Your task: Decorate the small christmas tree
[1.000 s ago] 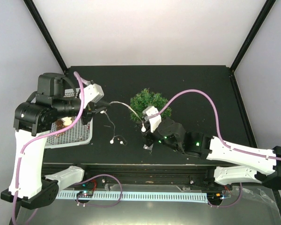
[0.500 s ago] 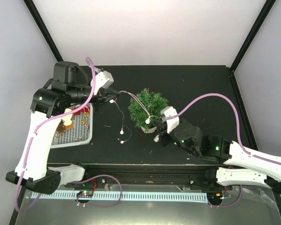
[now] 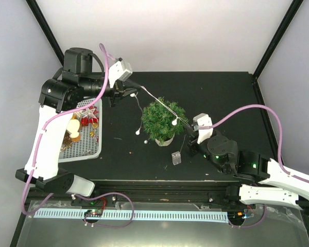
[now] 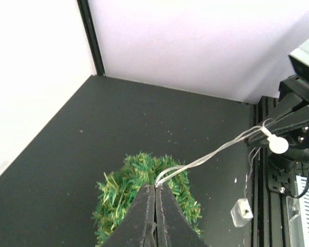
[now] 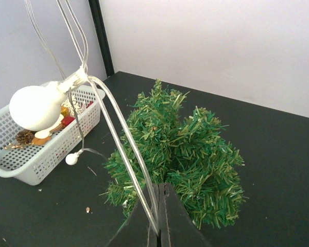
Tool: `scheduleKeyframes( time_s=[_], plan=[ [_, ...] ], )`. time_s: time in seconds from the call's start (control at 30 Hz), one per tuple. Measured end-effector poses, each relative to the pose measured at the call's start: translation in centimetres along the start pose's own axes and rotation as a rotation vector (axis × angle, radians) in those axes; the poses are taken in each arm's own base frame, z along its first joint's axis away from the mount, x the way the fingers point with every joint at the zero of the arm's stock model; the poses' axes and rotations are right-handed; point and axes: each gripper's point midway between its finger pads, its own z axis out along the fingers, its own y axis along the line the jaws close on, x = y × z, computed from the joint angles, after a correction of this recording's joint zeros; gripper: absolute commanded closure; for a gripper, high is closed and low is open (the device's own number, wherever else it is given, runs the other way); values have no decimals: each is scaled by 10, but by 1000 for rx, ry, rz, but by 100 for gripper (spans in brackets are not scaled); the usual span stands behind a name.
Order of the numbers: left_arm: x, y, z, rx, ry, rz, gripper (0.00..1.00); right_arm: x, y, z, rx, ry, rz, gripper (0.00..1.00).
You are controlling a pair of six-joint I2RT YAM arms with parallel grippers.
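Left tool (image 3: 135,93) drawn back, light string (image 3: 157,98) seemingly taut over small christmas tree (image 3: 158,123)

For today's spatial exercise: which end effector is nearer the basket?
Left. The left end effector is just beyond the basket's far corner; the right end effector is past the tree.

Noted tree (image 3: 162,119) mid-table, upright in pale pot (image 3: 165,140). Spotted clear light string (image 3: 153,96) stretched over the treetop, from left gripper (image 3: 132,92) behind and left of tree to right gripper (image 3: 190,137) just right of pot, pinched tight at both ends. Counted one white bulb (image 3: 174,122) on tree's right side, two more just left of tree on thin leads. Logged small clear box (image 3: 176,158) hanging from right gripper in front of pot. Marked white basket (image 3: 87,152) of ornaments (image 3: 86,117) at left edge.
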Motion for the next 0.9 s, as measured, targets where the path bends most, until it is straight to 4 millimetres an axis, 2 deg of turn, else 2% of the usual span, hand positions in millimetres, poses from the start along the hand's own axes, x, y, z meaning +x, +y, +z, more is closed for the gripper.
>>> scheduleKeyframes(
  time_s=[0.33, 0.9],
  plan=[
    [-28, -9, 0, 29, -52, 62, 98, -7, -10, -3, 44, -32, -7, 99],
    [-57, 0, 5, -10, -101, 138, 98, -25, -14, -8, 64, -103, 3, 99]
  ],
)
